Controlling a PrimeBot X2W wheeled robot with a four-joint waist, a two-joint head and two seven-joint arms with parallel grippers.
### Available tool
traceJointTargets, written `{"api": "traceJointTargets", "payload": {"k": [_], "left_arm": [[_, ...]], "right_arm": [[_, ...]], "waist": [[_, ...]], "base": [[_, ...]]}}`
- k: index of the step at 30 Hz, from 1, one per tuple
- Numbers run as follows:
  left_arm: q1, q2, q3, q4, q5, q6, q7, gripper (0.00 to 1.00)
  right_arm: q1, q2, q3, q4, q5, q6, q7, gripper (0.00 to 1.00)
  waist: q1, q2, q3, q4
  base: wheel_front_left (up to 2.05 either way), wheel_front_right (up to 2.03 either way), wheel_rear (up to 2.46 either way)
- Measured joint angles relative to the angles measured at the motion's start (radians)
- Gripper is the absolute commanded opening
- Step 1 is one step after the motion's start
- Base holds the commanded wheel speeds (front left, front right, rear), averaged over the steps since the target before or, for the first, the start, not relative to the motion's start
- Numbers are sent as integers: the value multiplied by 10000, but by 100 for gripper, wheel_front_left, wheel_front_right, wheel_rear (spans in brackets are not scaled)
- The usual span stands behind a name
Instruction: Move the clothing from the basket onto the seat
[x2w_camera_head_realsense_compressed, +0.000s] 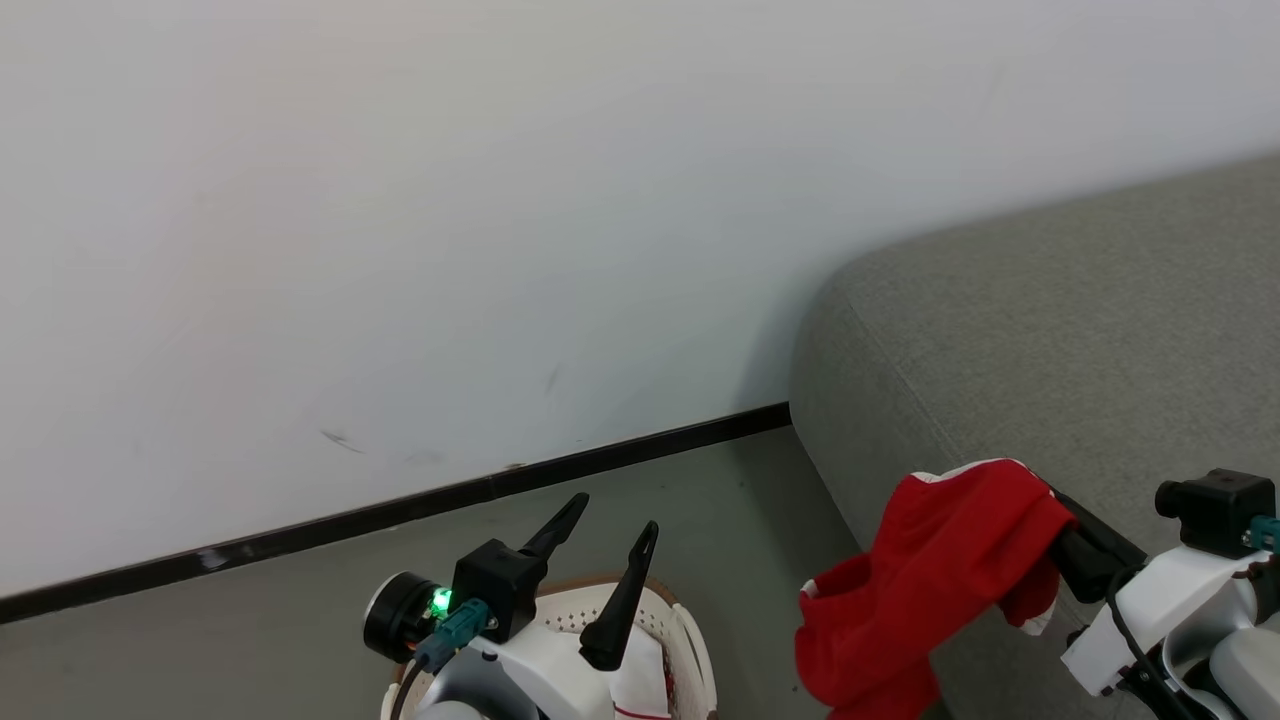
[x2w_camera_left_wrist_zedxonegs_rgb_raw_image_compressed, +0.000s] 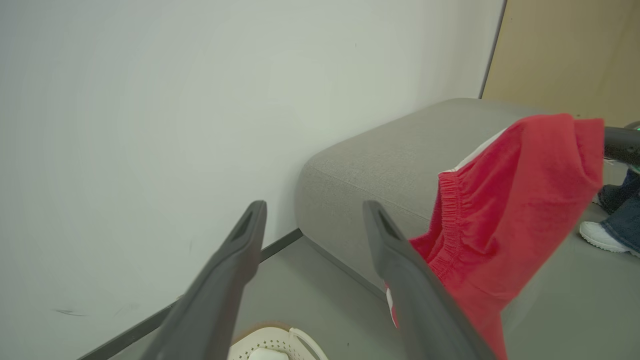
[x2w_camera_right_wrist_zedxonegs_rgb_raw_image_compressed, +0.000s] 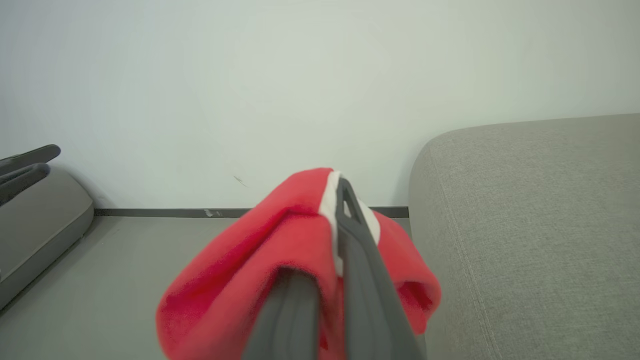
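Over the seat's (x2w_camera_head_realsense_compressed: 1050, 350) rounded end edge: one red garment (x2w_camera_head_realsense_compressed: 930, 590), white-trimmed, hanging from right gripper (x2w_camera_right_wrist_zedxonegs_rgb_raw_image_compressed: 336, 225), fingers pinched shut on it. Judged soft, light, limp, unbreakable; best taken at the bunched elastic waistband (x2w_camera_left_wrist_zedxonegs_rgb_raw_image_compressed: 447, 215). Left gripper (x2w_camera_head_realsense_compressed: 615, 515): fingers spread wide, empty, above basket (x2w_camera_head_realsense_compressed: 690, 620). Count: one basket, white cloth (x2w_camera_head_realsense_compressed: 640, 680) inside; two seats.

Plain white wall (x2w_camera_head_realsense_compressed: 400, 200) across the back, faintly scuffed low down with a few dark marks (x2w_camera_head_realsense_compressed: 340, 440), and met at its foot by a black skirting strip (x2w_camera_head_realsense_compressed: 400, 510) running along a smooth grey floor (x2w_camera_head_realsense_compressed: 700, 500). At the far end of the wall in the left wrist view, a tan panel (x2w_camera_left_wrist_zedxonegs_rgb_raw_image_compressed: 565, 55), joined to it along a thin dark edge. Below that, resting on the floor, a white shoe (x2w_camera_left_wrist_zedxonegs_rgb_raw_image_compressed: 597, 235) under the hem of a blue-jeans leg (x2w_camera_left_wrist_zedxonegs_rgb_raw_image_compressed: 622, 222), the rest of the person cut off by the picture's edge.
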Motion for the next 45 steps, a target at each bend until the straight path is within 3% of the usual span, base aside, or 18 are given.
{"api": "traceJointTargets", "payload": {"k": [18, 24, 34, 45], "left_arm": [[203, -6, 109, -82, -69, 102, -658, 100], [210, 33, 182, -199, 13, 198, -767, 100], [527, 337, 460, -518, 151, 577, -838, 100], [574, 704, 610, -1083, 382, 947, -825, 100]], "right_arm": [[651, 12, -593, -970, -529, 0, 0, 0], [550, 56, -1250, -863, -811, 0, 4, 0], [-2097, 418, -2405, -642, -535, -2, 527, 0], [-4772, 59, -3653, 725, -433, -2, 1250, 0]], "waist": [[0, 0, 257, -1326], [0, 0, 358, -1637], [0, 0, 775, -1885], [1, 0, 1418, -1595]], "base": [[0, 0, 0], [0, 0, 0], [0, 0, 0], [0, 0, 0]]}}
